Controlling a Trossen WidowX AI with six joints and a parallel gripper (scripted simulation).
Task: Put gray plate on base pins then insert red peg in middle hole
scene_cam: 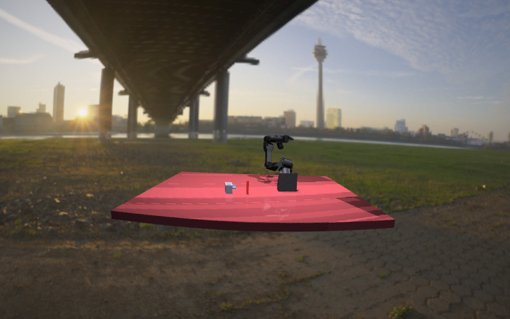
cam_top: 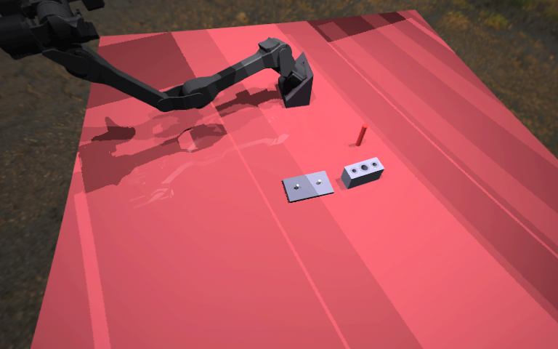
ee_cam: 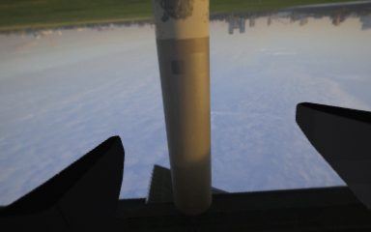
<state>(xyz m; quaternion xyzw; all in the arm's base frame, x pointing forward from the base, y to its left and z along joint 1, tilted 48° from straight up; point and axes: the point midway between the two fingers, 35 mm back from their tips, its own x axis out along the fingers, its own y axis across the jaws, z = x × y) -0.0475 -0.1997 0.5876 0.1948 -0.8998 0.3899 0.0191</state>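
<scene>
Gripper: the gripper (scene_cam: 289, 138) (ee_cam: 210, 128) is released, its two dark fingers spread wide with nothing between them, and it is raised well apart from the parts.
Arm: the black arm (cam_top: 131, 85) (scene_cam: 268, 154) reaches from the upper left of the top view to its dark mount (cam_top: 302, 97) (scene_cam: 287, 183).
Table: the red table (cam_top: 205, 267) (scene_cam: 244, 222) carries the mount and parts, crossed by bands of shadow.
Base: the gray base (cam_top: 306, 194) (scene_cam: 234, 186) lies flat, its two pins (cam_top: 296, 186) pointing up and uncovered.
Peg: the red peg (cam_top: 361, 134) (scene_cam: 247, 187) stands upright on the table, near the plate but apart from it.
Plate: the gray plate (cam_top: 363, 178) (scene_cam: 228, 188), a thick block with three holes on top, rests just beside the base, off the pins, middle hole unfilled.
</scene>
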